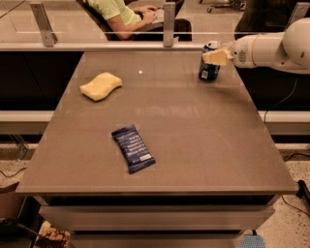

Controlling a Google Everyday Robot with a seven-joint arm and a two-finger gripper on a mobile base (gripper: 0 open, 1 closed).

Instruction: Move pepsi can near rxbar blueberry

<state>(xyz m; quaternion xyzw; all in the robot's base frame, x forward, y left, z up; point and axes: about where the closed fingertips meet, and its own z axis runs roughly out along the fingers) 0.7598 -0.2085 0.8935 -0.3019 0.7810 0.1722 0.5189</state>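
The pepsi can is dark blue with a silver top and stands at the far right of the table. My gripper reaches in from the right on a white arm and is shut on the can's upper part, with one beige finger across its front. The can's base is at or just above the tabletop. The rxbar blueberry, a flat dark blue wrapper with white lettering, lies near the table's front centre-left, well apart from the can.
A yellow sponge lies at the far left of the table. A glass barrier with metal posts runs along the far edge, and a seated person is behind it. The table's right edge is close to the can.
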